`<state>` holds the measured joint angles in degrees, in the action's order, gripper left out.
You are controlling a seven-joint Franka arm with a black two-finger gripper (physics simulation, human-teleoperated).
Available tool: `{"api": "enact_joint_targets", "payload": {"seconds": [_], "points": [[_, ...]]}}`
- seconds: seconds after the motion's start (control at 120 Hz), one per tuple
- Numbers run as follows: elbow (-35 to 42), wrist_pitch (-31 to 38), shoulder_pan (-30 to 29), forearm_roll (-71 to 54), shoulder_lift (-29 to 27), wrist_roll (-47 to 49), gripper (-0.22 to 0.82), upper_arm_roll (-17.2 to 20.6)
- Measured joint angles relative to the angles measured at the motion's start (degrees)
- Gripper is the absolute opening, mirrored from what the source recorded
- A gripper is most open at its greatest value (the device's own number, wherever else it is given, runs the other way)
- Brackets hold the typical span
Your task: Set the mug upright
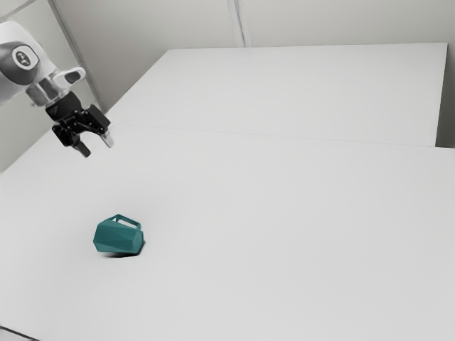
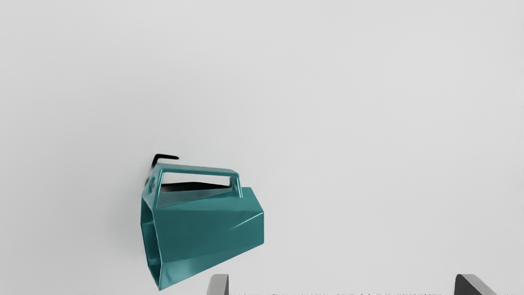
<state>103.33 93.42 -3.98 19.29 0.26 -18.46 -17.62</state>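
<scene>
My gripper (image 1: pixel 97 146) hangs in the air at the exterior view's upper left, above the table and apart from the mug. In the wrist view the fingertips of the gripper (image 2: pixel 342 284) stand wide apart with nothing between them. A teal faceted mug (image 1: pixel 119 237) lies on its side on the table, its handle on the upper side. In the wrist view the mug (image 2: pixel 208 225) shows its dark open mouth at one end and the narrower base at the other, the base end lying closer to the middle between the fingers.
The white table (image 1: pixel 284 234) stretches beneath the arm and mug. Behind it stands a white surface (image 1: pixel 306 89), with pale walls beyond. A thin dark line (image 1: pixel 18 333) crosses the exterior view's lower left corner.
</scene>
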Motion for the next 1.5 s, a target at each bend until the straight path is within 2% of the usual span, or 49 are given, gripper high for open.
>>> {"api": "enact_joint_targets", "payload": {"seconds": [0.142, 0.35, 0.442, 0.6, 1.083, 1.5], "points": [[4.3, 0.0, -2.2, 4.9, -0.2, -6.5, 0.6, -4.1], [7.2, 0.0, -9.0, 8.4, 1.9, -16.3, 0.6, -6.3], [8.9, 0.2, -9.1, 10.3, 3.0, -20.0, 0.6, -6.5], [10.2, 0.5, -3.8, 14.1, 6.9, -25.9, 0.6, -6.4], [16.1, 2.5, -8.3, 20.2, 12.0, -38.1, 0.6, -6.5], [21.6, 4.2, -8.9, 28.9, 12.9, -43.5, 0.6, -6.5]]}}
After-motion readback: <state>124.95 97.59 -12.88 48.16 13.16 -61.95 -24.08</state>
